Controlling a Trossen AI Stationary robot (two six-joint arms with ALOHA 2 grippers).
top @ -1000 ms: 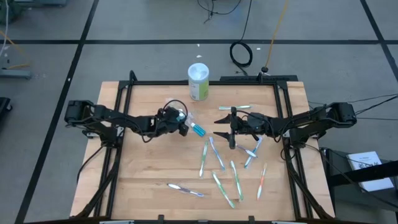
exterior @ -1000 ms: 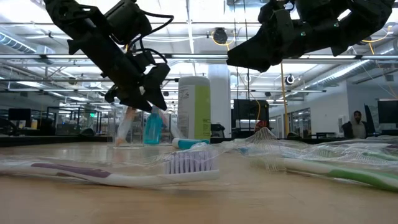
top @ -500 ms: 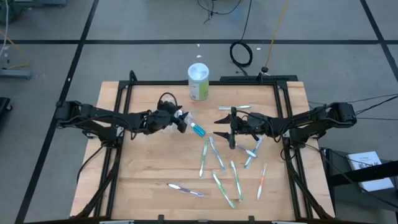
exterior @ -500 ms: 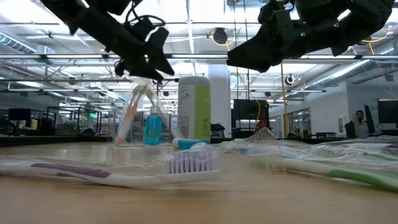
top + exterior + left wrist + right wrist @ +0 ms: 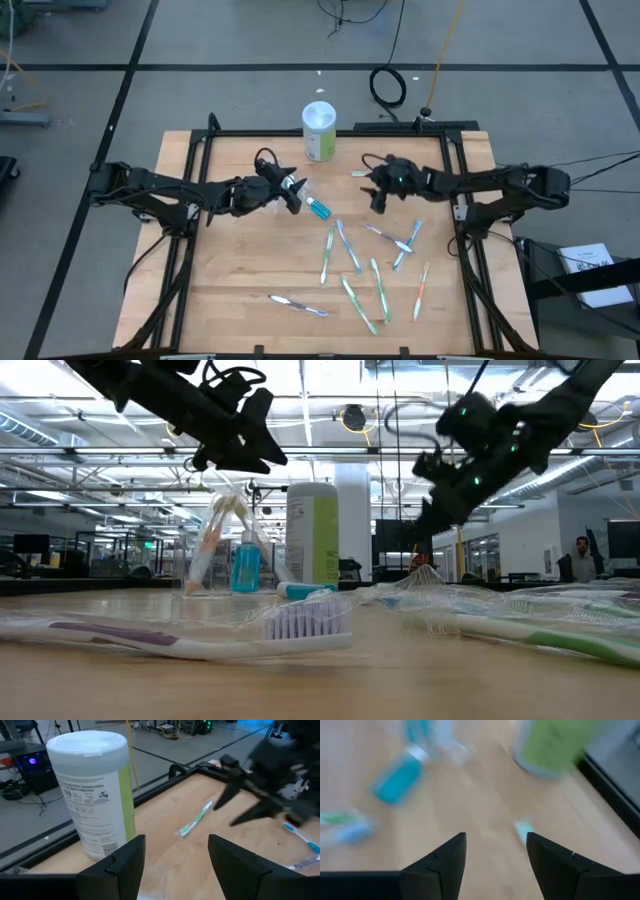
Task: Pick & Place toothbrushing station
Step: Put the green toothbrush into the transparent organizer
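Several slim toothbrushes (image 5: pixel 347 247) lie flat on the wooden table's middle and right. A single green one (image 5: pixel 376 172) lies near the far edge. A clear container (image 5: pixel 222 550) stands left of centre with an orange toothbrush and a blue tube upright in it. Another blue tube (image 5: pixel 318 208) lies beside it. My left gripper (image 5: pixel 294 192) hangs open above the container, holding nothing. My right gripper (image 5: pixel 374 186) hangs open in the air near the far green toothbrush (image 5: pixel 195 820), also holding nothing.
A white and green canister (image 5: pixel 320 131) stands at the table's far edge, between the arms. A purple and white toothbrush (image 5: pixel 297 305) lies near the front edge. Black frame rails (image 5: pixel 455 200) run along the table's sides.
My left gripper has risen off the clear container and tipped up toward level. The container and its contents stand where they were. My right gripper has swung from over the scattered toothbrushes toward the far edge and tipped downward.
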